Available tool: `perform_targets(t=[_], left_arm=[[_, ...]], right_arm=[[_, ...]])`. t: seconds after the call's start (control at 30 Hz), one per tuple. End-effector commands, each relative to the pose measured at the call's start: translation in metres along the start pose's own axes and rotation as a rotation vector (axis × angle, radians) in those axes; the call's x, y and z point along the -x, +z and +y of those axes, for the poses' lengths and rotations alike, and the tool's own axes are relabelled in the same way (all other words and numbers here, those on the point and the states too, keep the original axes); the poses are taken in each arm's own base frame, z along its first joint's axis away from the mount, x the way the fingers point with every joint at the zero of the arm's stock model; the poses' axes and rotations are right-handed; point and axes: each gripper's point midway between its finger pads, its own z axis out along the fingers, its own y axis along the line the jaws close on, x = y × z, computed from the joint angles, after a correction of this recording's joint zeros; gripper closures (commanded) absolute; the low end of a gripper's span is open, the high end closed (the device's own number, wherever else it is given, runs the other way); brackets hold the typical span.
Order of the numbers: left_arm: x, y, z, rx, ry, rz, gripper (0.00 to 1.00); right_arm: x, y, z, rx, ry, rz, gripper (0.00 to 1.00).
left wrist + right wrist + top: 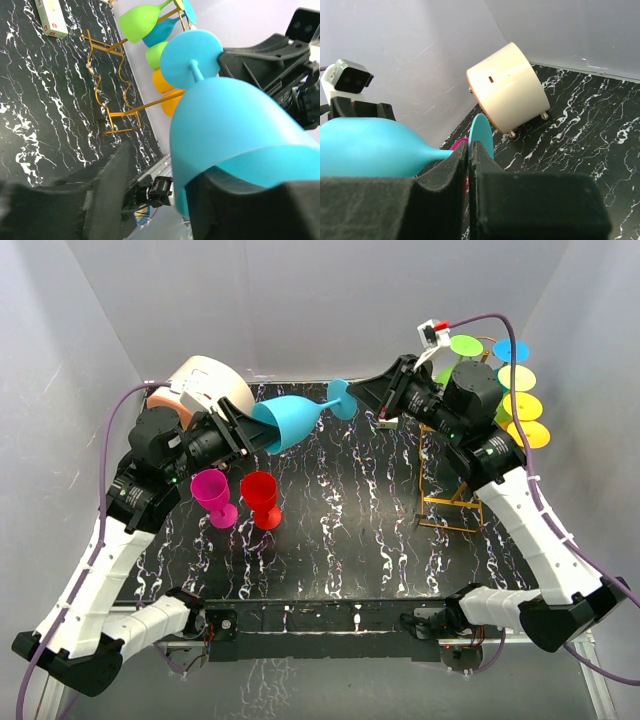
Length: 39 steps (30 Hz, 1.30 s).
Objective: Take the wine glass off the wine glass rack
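Wine glass point(290, 422), blue: 1. Horizontal in air above table point(350, 530), clear of wine glass rack point(448, 503), between both grippers.
Right gripper point(469, 147): jaws pinched on glass foot.
Left gripper point(252, 430): jaws apart, astride bowl.
Hanging glasses point(137, 22) on rack: 5.
Upright on table: 2, magenta glass point(212, 492) and red glass point(260, 495), side by side.
Drum point(205, 388), cream-orange: 1, far left.

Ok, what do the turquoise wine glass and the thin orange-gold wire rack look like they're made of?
The turquoise wine glass is probably plastic: opaque, an even satin colour, and nothing shows through it. The orange-gold wire rack is likely painted or coated metal: thin bent rods that hold crisp curves. The kind of coating is unclear.
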Motion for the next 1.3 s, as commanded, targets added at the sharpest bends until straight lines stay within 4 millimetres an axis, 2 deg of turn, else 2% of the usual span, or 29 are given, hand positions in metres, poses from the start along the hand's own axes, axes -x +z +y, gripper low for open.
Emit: perform_targets(t=[0.0, 0.1, 0.27, 0.4, 0.5, 0.53, 0.6, 0.7, 0.87, 1.07, 1.13, 1.27], left_arm=[[0.003, -0.005, -0.011, -0.04, -0.007, -0.015, 0.62], [0.0, 0.001, -0.006, -0.028, -0.02, 0.004, 0.8], [-0.005, 0.013, 0.005, 0.025, -0.003, 0.064, 1.0], [-0.017, 0.023, 0.034, 0.184, 0.068, 0.151, 1.0], [-0.04, 0.037, 0.049, 0.321, 0.172, 0.248, 1.0], [-0.055, 0.041, 0.051, 0.356, 0.211, 0.304, 1.0], [-0.079, 0.053, 0.071, 0.481, 0.29, 0.411, 1.0], [-0.098, 0.055, 0.094, 0.641, 0.409, 0.515, 1.0], [-0.101, 0.05, 0.123, 0.767, 0.503, 0.595, 1.0], [-0.111, 0.05, 0.157, 0.838, 0.536, 0.709, 1.0], [-0.108, 0.049, 0.169, 0.868, 0.535, 0.723, 1.0], [-0.103, 0.053, 0.179, 0.861, 0.514, 0.721, 1.0]], right_arm=[[0.029, -0.017, 0.03, 0.09, -0.028, -0.117, 1.0], [0.025, -0.019, 0.018, 0.036, -0.053, -0.108, 1.0], [0.028, -0.033, -0.011, -0.135, -0.146, -0.126, 0.51], [0.051, -0.061, -0.034, -0.327, -0.289, -0.184, 0.35], [0.073, -0.088, -0.044, -0.462, -0.38, -0.246, 0.3], [0.081, -0.097, -0.046, -0.498, -0.405, -0.268, 0.3], [0.093, -0.113, -0.048, -0.558, -0.449, -0.308, 0.3], [0.107, -0.133, -0.049, -0.628, -0.496, -0.352, 0.29], [0.113, -0.146, -0.049, -0.663, -0.53, -0.377, 0.29], [0.11, -0.145, -0.05, -0.653, -0.541, -0.367, 0.29], [0.108, -0.144, -0.051, -0.656, -0.547, -0.361, 0.29], [0.105, -0.146, -0.054, -0.666, -0.556, -0.352, 0.29]])
